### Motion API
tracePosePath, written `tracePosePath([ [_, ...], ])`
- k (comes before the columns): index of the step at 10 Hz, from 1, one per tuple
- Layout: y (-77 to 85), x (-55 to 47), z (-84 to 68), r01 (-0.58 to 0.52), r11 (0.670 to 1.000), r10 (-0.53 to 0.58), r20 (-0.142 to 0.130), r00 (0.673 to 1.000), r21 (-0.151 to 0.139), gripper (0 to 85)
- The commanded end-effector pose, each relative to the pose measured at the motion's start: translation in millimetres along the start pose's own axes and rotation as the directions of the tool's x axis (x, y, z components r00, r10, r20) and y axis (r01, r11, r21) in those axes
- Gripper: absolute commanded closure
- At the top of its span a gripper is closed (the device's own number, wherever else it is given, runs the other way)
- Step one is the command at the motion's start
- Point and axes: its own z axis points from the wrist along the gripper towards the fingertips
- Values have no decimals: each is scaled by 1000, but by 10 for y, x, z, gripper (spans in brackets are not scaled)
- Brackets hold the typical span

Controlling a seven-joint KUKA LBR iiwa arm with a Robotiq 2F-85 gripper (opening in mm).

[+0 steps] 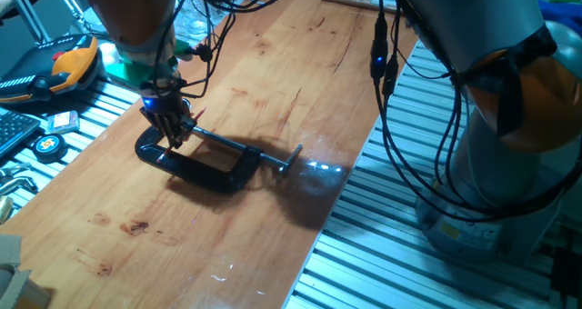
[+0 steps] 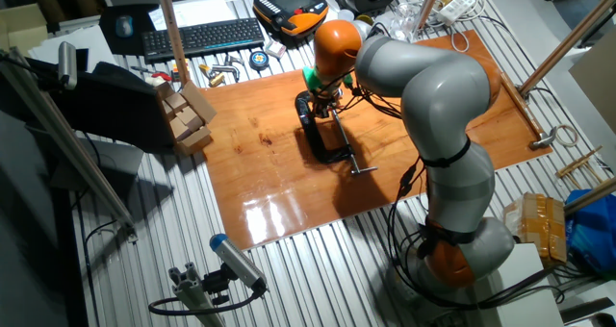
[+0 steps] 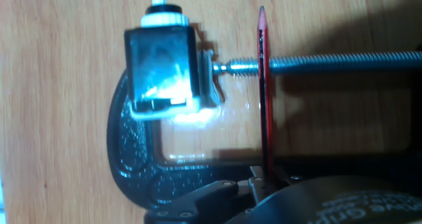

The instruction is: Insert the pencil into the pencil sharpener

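Note:
In the hand view the red pencil [image 3: 264, 99] stands out from my gripper [image 3: 267, 181], its dark tip pointing away. The gripper is shut on the pencil's rear end. The pencil sharpener [image 3: 165, 66], a silver-white block with a black body, sits to the left of the pencil, pinched in the black C-clamp [image 3: 135, 165] by its silver screw rod [image 3: 330, 61]. The pencil crosses over the rod and its tip is apart from the sharpener. In one fixed view my gripper [image 1: 173, 132] hovers over the clamp's [image 1: 205, 168] left end; the sharpener is hidden there. In the other fixed view the gripper [image 2: 322, 101] is above the clamp [image 2: 327, 144].
The clamp lies on a wooden board [image 1: 273, 73] on a slatted metal table. A teach pendant [image 1: 64, 64], tape measure [image 1: 47, 144] and small tools lie off the board's left. Black cables [image 1: 386, 91] hang over the board's right edge. Wooden blocks [image 2: 188, 115] and a keyboard [image 2: 202, 37] sit beyond.

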Motion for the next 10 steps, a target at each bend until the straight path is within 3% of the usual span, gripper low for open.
tracePosePath([
  [1,-7,34,-7,-2,1000,2,0,1000,0,850],
  [10,-15,383,-27,-19,1000,19,-9,1000,5,850],
])
